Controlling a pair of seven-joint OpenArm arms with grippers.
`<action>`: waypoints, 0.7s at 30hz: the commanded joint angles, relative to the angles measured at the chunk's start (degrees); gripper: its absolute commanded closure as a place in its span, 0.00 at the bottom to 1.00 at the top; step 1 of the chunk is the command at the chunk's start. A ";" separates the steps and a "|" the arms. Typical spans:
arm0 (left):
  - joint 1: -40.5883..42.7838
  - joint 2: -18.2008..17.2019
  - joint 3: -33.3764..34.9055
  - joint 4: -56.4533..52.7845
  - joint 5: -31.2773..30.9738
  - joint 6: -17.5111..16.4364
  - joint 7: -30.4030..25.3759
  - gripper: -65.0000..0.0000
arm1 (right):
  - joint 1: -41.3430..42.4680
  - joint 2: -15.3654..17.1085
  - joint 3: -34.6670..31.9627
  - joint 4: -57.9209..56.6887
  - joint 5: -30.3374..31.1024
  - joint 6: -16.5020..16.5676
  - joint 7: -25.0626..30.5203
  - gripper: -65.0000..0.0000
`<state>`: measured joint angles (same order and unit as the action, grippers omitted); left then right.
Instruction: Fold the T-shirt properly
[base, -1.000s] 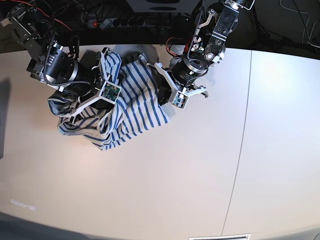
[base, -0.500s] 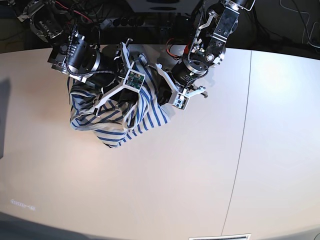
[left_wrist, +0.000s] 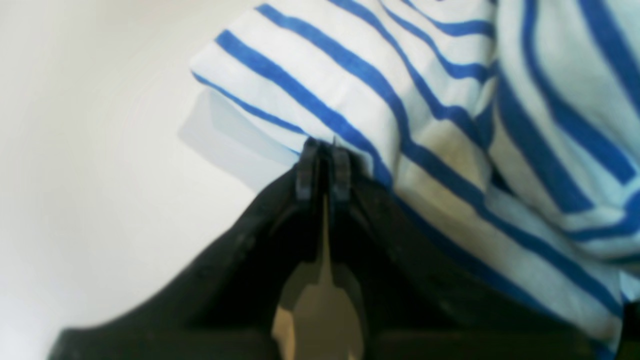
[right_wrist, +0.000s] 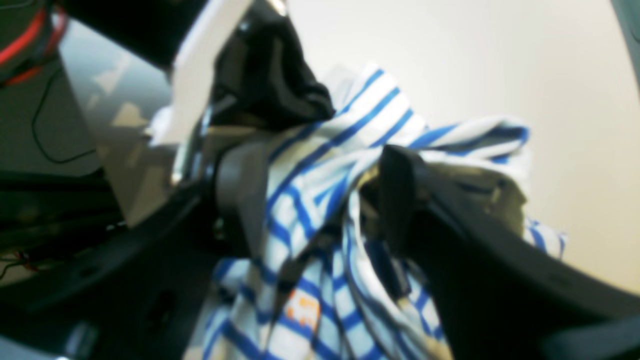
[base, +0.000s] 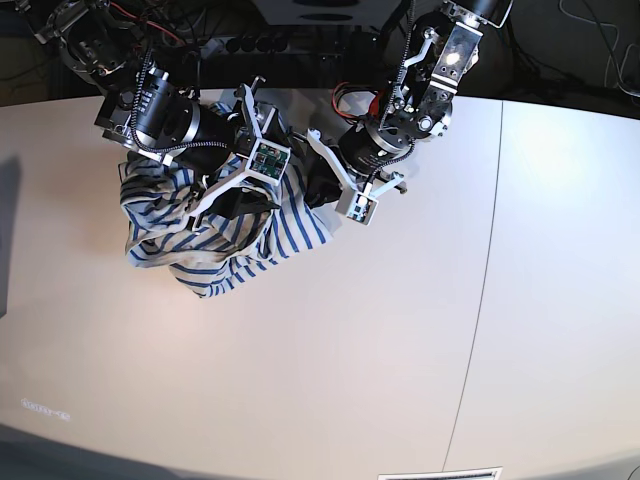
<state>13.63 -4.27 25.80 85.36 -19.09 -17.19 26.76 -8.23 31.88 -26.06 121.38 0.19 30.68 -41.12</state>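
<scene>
Here the left claw (left_wrist: 322, 150) pinches the T-shirt (left_wrist: 400, 115) edge; right claw (right_wrist: 320, 200) gapes around bunched cloth.

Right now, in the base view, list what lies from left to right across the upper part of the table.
White T-shirt with thin blue stripes, bunched → right gripper, open over the cloth → left gripper, shut on the shirt's edge → bare pale tabletop.

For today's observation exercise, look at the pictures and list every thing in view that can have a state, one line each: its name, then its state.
T-shirt: bunched in a crumpled heap on the table, not folded.
Left gripper: fingers shut, pinching an edge of the shirt.
Right gripper: fingers apart, cloth hanging loosely between them.
Table: bears the shirt heap near its far edge.
</scene>
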 joint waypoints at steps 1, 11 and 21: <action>1.99 -0.52 0.46 -2.34 2.73 -0.63 13.14 0.89 | 0.44 0.31 0.26 0.87 0.48 -1.84 1.77 0.45; 1.77 -0.52 -6.62 4.52 2.05 -2.32 15.96 0.89 | 5.38 0.28 2.71 1.16 6.27 -1.99 2.27 0.61; 2.49 -1.20 -10.88 4.96 -3.41 -6.29 20.20 0.89 | 7.76 2.40 22.49 -1.01 6.47 -5.18 -1.38 1.00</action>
<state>14.94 -4.62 15.11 90.87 -26.52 -24.25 40.58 -1.10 33.47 -4.01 119.70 6.66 29.39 -43.38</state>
